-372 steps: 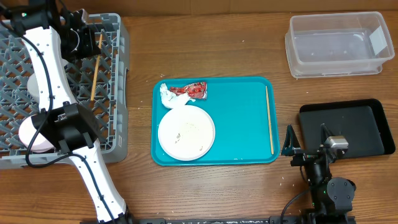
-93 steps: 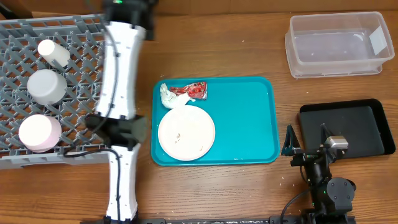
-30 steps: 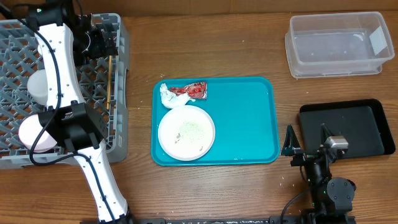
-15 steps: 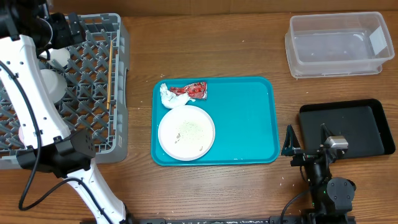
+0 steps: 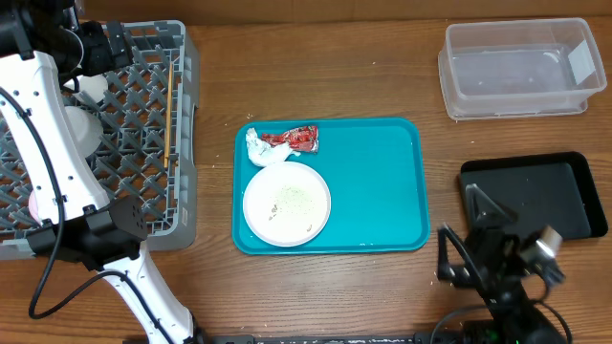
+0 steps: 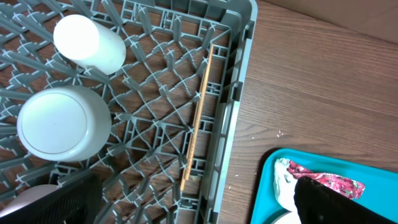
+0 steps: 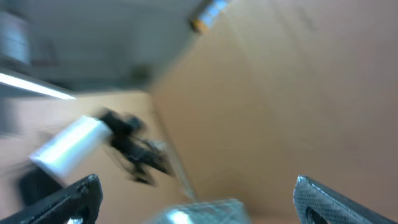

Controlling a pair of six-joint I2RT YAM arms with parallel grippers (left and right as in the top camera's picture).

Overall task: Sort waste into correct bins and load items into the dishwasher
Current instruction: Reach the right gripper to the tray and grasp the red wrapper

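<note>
View from above of a wooden bench [image 5: 316, 57]. At the left stands a grey lattice dish rack [image 5: 182, 205]. The left pincer [image 6: 196, 199] hangs over it with its jaws spread fully apart and nothing between them. The wrist view below it shows a white cup [image 6: 89, 42] on its side, an upturned white bowl [image 6: 62, 122], and the wooden chopsticks [image 6: 198, 121] lying together along the rack's right wall.

In the centre lies a teal tray [image 5: 382, 191]. On its left half sits a round white plate [image 5: 286, 203] with loose rice grains [image 5: 287, 197] scattered on it. Just beyond the plate, on the far side, are a crumpled white tissue [image 5: 256, 146] and a red printed wrapper [image 5: 296, 139], touching each other. A clear tub [image 5: 521, 67] stands at the far right, a black tray [image 5: 535, 196] nearer on the right. Both look empty.

The right pincer [image 7: 199, 199] is at the near right, blurred, pointing away from the bench, jaws wide and empty.

The plate is probably stiff, smooth and breakable, and it lies flat, so the rim is the place to take hold; tipping it would spill the grains. The wrapper looks light and slick, best pinched at a raised fold. The tissue is soft and would squash, so pinch its highest bunch.
</note>
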